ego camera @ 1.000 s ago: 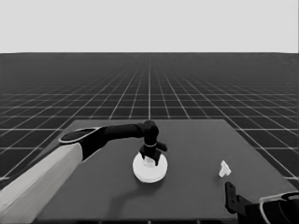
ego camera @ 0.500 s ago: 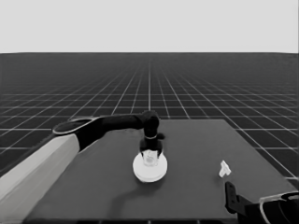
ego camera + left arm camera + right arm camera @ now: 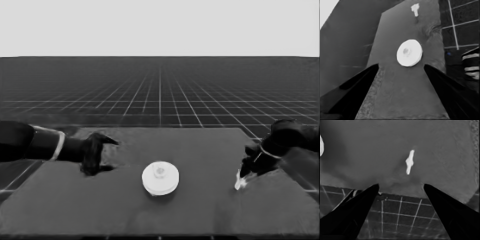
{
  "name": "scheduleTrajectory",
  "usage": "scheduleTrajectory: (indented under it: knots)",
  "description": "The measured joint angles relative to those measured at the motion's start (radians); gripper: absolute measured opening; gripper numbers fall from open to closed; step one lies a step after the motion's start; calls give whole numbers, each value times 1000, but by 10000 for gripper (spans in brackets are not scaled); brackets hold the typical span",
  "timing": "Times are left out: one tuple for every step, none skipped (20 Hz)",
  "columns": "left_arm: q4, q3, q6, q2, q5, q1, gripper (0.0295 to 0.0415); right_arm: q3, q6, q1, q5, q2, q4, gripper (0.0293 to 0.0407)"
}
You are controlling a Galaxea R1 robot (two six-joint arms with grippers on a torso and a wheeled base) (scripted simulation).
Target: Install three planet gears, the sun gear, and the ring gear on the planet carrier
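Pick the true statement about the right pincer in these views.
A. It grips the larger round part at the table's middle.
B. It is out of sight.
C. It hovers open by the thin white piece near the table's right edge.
C: the right pincer hangs open beside the thin white piece at the right edge, while the larger round part lies alone mid-table and the left pincer waits at the left end.

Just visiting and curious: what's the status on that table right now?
Left gripper open, empty, at table's left end. Right gripper open, above thin white piece at right edge. Larger round part sits mid-table, no gears showing. Nothing in the way.
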Motion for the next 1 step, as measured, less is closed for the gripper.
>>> scheduleTrajectory:
  knots:
    - [8, 75, 104, -93, -43, -18, 388, -70, 18, 4, -26, 35, 7, 385]
